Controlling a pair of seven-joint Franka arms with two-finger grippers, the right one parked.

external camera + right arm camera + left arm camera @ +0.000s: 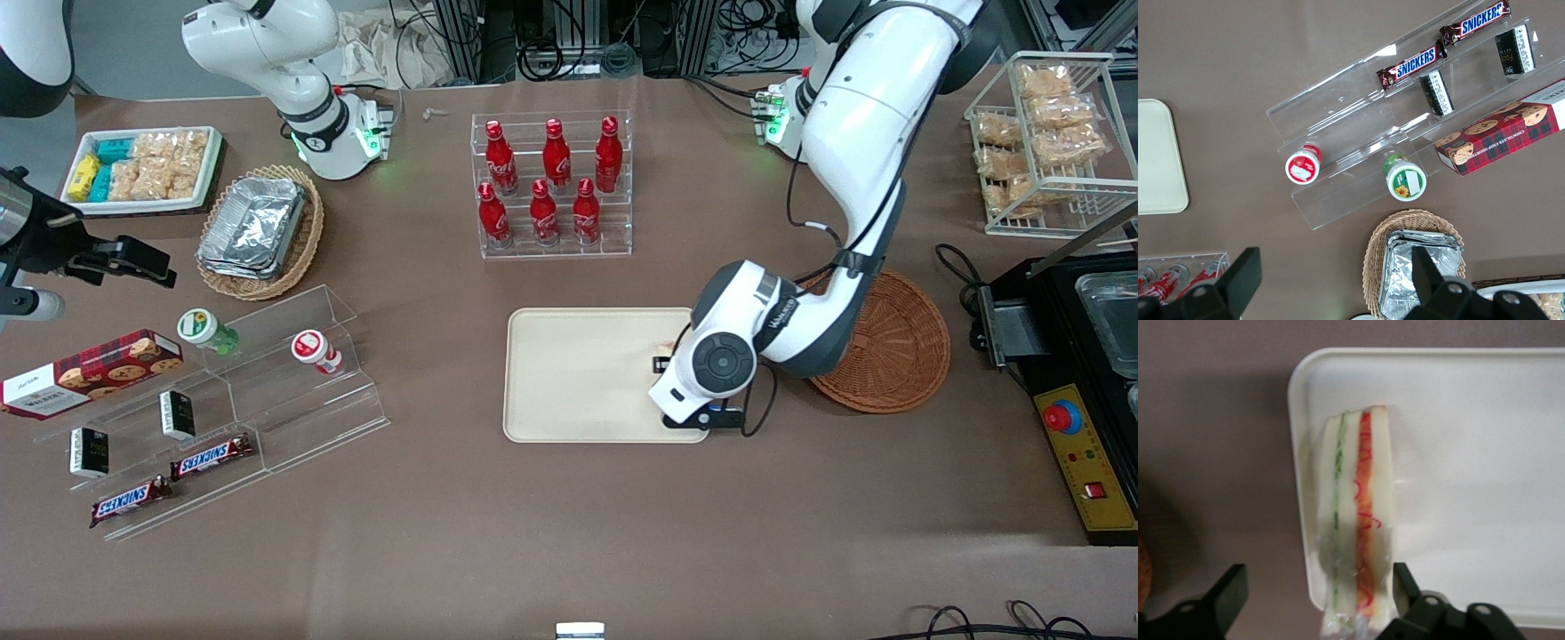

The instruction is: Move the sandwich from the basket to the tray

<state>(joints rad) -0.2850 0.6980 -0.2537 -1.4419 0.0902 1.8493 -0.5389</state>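
Evidently the fingers (1228, 590) are being held spread wide, with the sandwich (1358, 513) standing between them on its edge, gripped by neither. In the front view, the gripper (662, 363) is hovering right of centre, over the tray (569, 373). The sandwich is resting just inside the tray's rim, and the basket (898, 351), further right, is showing empty. Only withdrawal appears left.

On the brown desk (551, 533) the cream tray (569, 373) lies beside the reddish-brown basket (898, 356). The left arm's hand (662, 363) hangs low over the tray's edge nearest the basket, mostly hidden under the white wrist.
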